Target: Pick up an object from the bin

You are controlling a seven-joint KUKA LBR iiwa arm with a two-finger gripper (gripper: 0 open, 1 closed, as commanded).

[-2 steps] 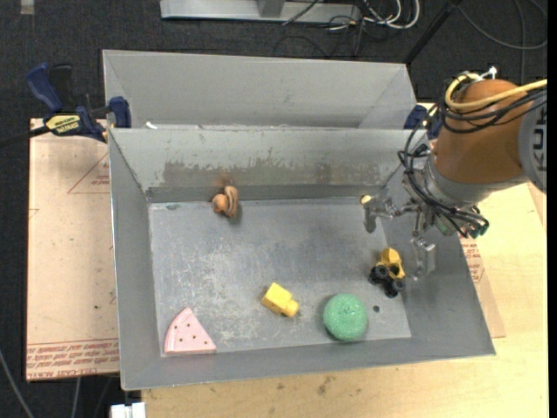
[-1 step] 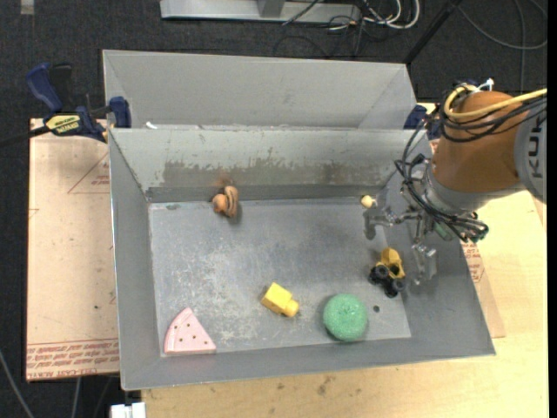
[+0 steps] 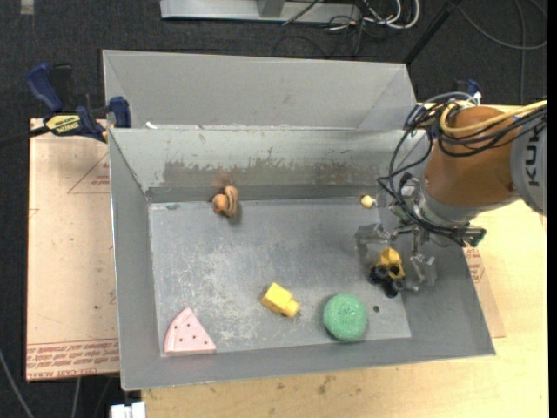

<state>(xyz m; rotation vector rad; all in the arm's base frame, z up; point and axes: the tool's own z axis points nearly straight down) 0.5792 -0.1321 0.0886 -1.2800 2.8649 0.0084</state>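
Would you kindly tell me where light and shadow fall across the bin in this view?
Camera view: soft, even light, no harsh glare; the bin's far wall is brightest; the floor is darkest under the claw, by the yellow-and-black toy; the green ball casts hardly any shadow.

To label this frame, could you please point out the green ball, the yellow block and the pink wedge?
green ball [image 3: 345, 317], camera view, middle of its top.
yellow block [image 3: 280, 300], camera view, its upper face.
pink wedge [image 3: 190, 332], camera view, centre of its flat face.
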